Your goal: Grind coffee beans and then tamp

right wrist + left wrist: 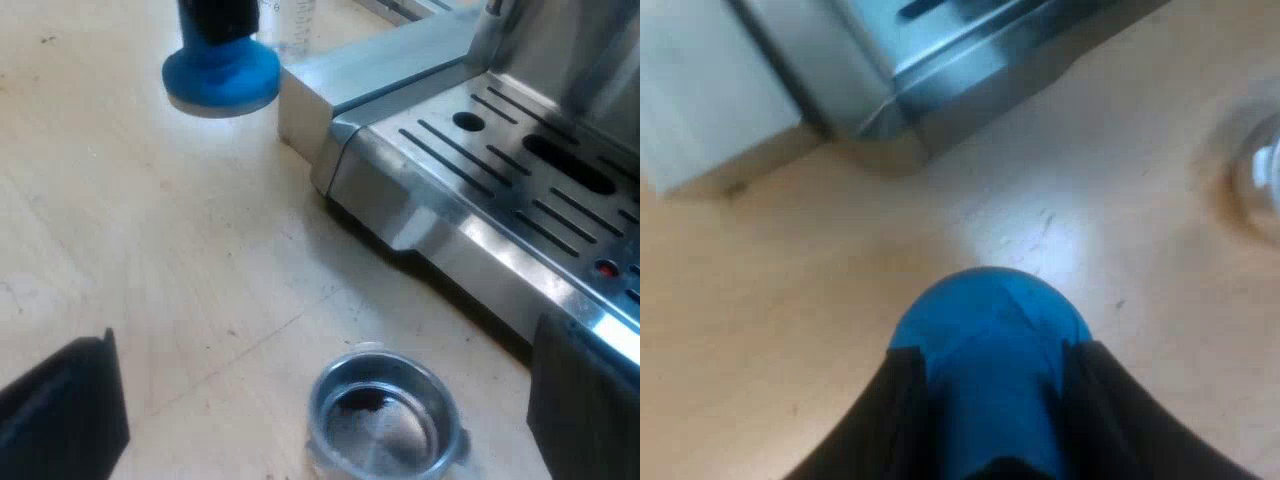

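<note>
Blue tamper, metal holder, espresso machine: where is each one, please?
blue tamper (985, 345), left wrist view, on its rounded blue body.
metal holder (400, 430), right wrist view, on the bare basket floor.
espresso machine (520, 150), right wrist view, on the slotted drip tray.

Our right gripper (325, 370), spread wide, hangs over the metal holder (385, 420) by the espresso machine (500, 150); blue tamper (222, 75) beyond

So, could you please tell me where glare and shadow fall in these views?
Left wrist view: a bright glare patch on the table just beyond the blue tamper. Right wrist view: highlights along the espresso machine's metal front edge and the metal holder's rim, dark shadow under that edge.
</note>
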Controlling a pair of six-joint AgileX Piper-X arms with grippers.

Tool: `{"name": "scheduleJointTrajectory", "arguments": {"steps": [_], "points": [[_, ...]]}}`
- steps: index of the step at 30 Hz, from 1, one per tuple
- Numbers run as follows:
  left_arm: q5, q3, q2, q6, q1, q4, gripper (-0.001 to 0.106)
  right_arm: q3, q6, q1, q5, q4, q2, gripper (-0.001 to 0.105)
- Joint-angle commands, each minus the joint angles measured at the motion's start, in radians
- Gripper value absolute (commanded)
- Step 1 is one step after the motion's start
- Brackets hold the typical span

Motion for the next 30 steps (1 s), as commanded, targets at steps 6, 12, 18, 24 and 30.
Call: {"name": "scheduleJointTrajectory", "arguments": {"steps": [6,12,18,24,30], "points": [[0.026,0.117,-0.008,0.009,0.085,-0.143,0.0,-0.007,-0.016,-0.041,-0.091,0.002,0.004,0.082],[0.028,0.161,0.039,0.006,0.085,-0.226,0.0,-0.007,-0.011,-0.105,-0.202,-0.008,0.036,0.082],[0.028,0.161,0.127,0.006,0.085,-0.283,0.0,-0.007,-0.003,-0.143,-0.282,-0.014,0.074,0.082],[0.028,0.161,0.176,0.006,0.085,-0.308,0.0,-0.007,-0.001,-0.181,-0.362,-0.112,0.127,0.082],[0.028,0.161,0.18,0.006,0.085,-0.316,0.0,-0.007,0.013,-0.196,-0.404,-0.12,0.163,0.082]]}}
